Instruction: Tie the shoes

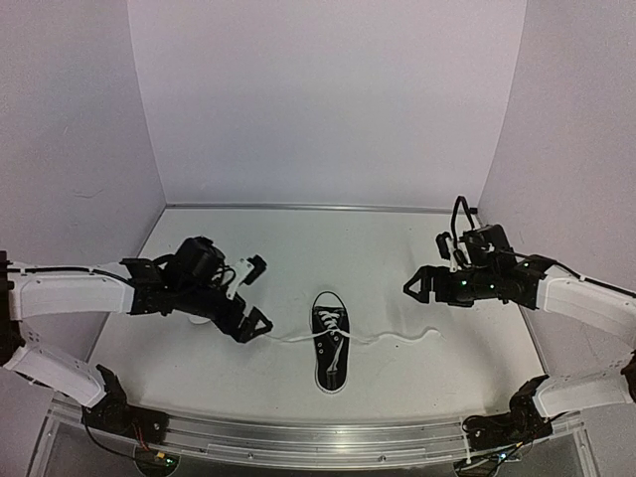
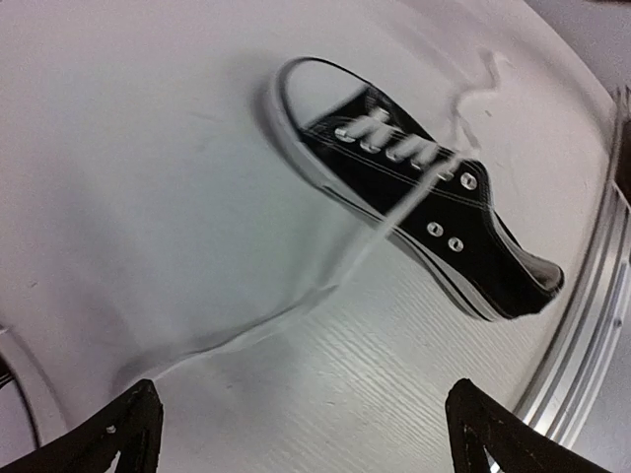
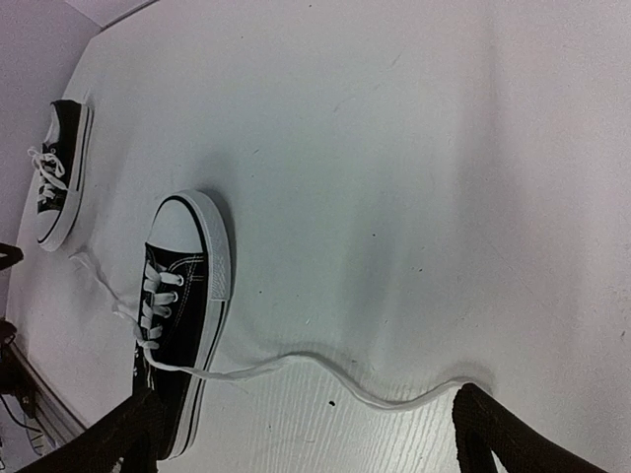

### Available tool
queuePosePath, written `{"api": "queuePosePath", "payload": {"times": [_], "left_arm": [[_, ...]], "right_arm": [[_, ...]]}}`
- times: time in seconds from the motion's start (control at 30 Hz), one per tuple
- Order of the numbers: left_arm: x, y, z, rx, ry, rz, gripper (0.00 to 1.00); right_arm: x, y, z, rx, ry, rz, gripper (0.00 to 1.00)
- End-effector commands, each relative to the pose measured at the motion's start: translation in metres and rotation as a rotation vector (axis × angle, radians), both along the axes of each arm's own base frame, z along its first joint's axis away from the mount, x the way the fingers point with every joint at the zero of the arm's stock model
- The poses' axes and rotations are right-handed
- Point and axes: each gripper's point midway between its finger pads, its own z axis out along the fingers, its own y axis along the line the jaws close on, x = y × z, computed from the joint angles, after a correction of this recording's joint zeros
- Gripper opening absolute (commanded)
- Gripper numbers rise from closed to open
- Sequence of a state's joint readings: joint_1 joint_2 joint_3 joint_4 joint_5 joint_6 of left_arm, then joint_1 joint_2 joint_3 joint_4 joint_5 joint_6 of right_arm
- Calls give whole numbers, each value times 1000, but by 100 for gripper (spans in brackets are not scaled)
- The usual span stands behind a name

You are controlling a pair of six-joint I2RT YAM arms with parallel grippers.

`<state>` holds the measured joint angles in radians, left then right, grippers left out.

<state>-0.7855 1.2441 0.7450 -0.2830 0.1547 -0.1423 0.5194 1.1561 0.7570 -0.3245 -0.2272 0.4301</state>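
Black canvas shows on both shoes on the white counter (image 1: pixel 397 248). The centre shoe (image 1: pixel 330 350) lies near the front edge, toe pointing away, its white laces (image 1: pixel 293 339) trailing loose to either side. The second shoe (image 3: pixel 59 172) sits further left. The left claw (image 1: pixel 258 295) and right claw (image 1: pixel 425 266) both gape wide, holding nothing.

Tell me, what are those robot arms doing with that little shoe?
Two robot arms are meant to tie a small black sneaker sitting between them on the table. Its white laces are untied and lie stretched out flat to each side. The left gripper and the right gripper are both open, holding nothing. A second sneaker lies farther off.
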Motion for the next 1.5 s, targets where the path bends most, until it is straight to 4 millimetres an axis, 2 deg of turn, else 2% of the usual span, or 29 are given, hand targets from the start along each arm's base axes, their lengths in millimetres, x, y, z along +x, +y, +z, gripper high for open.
{"api": "queuePosePath", "payload": {"times": [0.0, 0.23, 0.43, 0.53, 0.7, 0.87, 1.0, 1.27, 1.47], "left_arm": [[-21, -51, 3, 75, -151, -299, 99], [-31, -81, -22, 121, -227, -574, 80], [-21, -101, -18, 142, -352, -698, 65], [-13, -107, -33, 220, -310, -740, 57], [-9, -105, -59, 325, -212, -774, 44], [-11, -107, -65, 326, -182, -786, 36], [-9, -102, -79, 378, -141, -784, 27], [-5, -100, -88, 406, -123, -767, 24], [1, -99, -93, 422, -137, -743, 16]], "right_arm": [[-3, 13, 7, 61, -28, 70, 98], [-11, 17, 0, 99, -6, 86, 98], [-16, 15, -6, 108, 4, 79, 98], [-18, 13, -11, 108, 13, 73, 98], [-21, 12, -15, 112, 20, 71, 98], [-23, 11, -17, 109, 20, 72, 98], [-22, 13, -17, 108, 22, 78, 98], [-23, 15, -14, 121, 21, 92, 98], [-23, 18, -8, 137, 15, 100, 98]]}}
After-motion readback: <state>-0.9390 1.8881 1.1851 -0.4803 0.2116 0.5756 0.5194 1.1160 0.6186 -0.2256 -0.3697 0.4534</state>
